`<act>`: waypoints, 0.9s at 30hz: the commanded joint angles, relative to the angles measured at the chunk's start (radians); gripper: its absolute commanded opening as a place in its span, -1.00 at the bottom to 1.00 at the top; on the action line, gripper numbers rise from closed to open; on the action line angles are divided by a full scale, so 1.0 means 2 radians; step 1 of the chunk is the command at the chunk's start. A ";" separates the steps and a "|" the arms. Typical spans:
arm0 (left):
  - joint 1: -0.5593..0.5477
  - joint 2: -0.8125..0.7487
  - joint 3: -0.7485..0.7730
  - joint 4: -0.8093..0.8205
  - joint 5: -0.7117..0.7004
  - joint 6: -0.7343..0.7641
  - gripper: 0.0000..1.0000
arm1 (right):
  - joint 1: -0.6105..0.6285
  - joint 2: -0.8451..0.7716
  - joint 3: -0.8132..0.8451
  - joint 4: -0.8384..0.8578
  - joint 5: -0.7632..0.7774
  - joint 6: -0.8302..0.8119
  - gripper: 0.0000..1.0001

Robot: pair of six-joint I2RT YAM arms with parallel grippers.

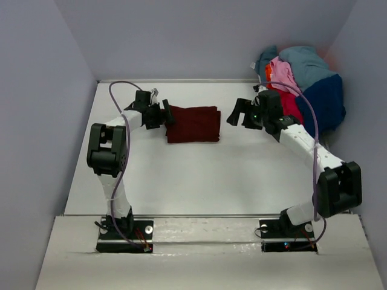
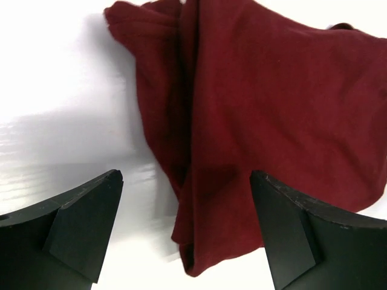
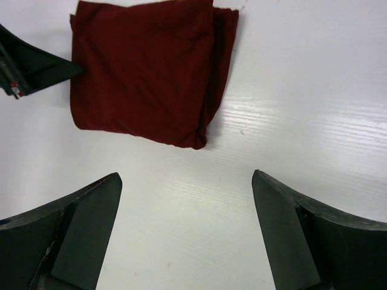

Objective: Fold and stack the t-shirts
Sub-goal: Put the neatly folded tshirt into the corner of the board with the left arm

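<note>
A dark maroon t-shirt (image 1: 193, 124) lies folded in a rectangle at the back middle of the white table (image 1: 199, 175). It also shows in the left wrist view (image 2: 260, 109) and the right wrist view (image 3: 145, 72). My left gripper (image 1: 167, 115) is open at the shirt's left edge, its jaws astride a corner fold. My right gripper (image 1: 237, 113) is open and empty just right of the shirt, above bare table. The other t-shirts, pink (image 1: 281, 72), light teal-blue (image 1: 305, 60), navy blue (image 1: 326, 99) and bright red (image 1: 291, 107), lie heaped at the back right.
Grey walls enclose the table on the left, back and right. The heap of shirts fills the back right corner, right behind my right arm. The arm bases stand at the near edge.
</note>
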 commanded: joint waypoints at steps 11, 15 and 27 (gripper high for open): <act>-0.034 0.046 -0.008 0.069 -0.009 -0.060 -0.16 | 0.003 -0.145 -0.082 -0.013 0.094 0.016 0.85; -0.034 0.053 0.000 0.074 -0.022 -0.063 -0.88 | 0.003 -0.171 -0.079 -0.036 0.100 0.020 0.82; 0.051 0.089 0.212 -0.072 -0.116 0.063 -0.89 | 0.003 -0.217 -0.113 -0.061 0.120 0.054 0.83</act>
